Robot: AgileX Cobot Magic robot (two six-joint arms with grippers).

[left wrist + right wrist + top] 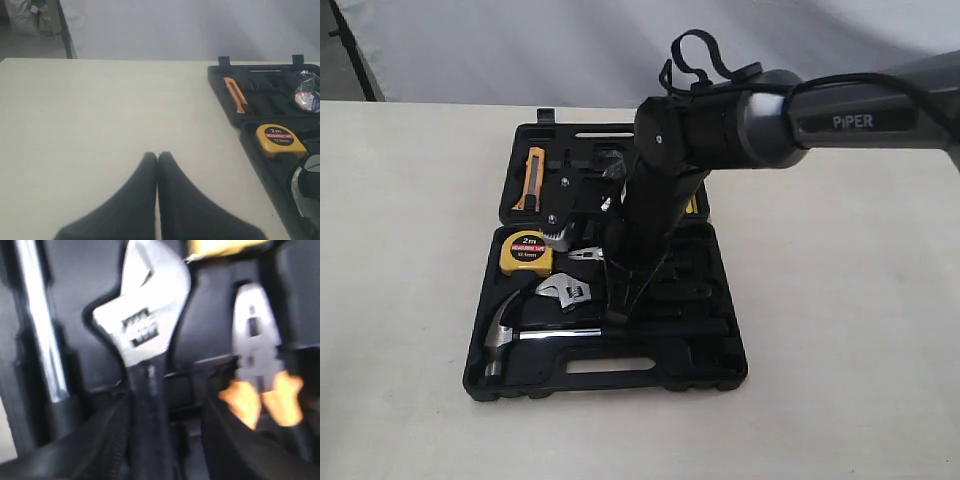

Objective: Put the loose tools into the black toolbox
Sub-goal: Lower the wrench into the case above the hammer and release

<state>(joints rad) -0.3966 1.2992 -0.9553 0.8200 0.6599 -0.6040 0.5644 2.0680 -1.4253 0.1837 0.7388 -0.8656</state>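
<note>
Right gripper (165, 407): fingers spread, straddling black handle of wrench (142, 325); contact with handle cannot tell. Wrench lies in near half of toolbox (725, 372), left of centre. Pliers (255, 355) just beside wrench, far side. Hammer (505, 335) along near edge, head at left. Tape measure (526, 252) at left, far of hammer head. Tape roll (306, 97) in far half. Left gripper (158, 157): fingers pressed together, holding nothing, over bare table (100, 110) left of toolbox.
</note>
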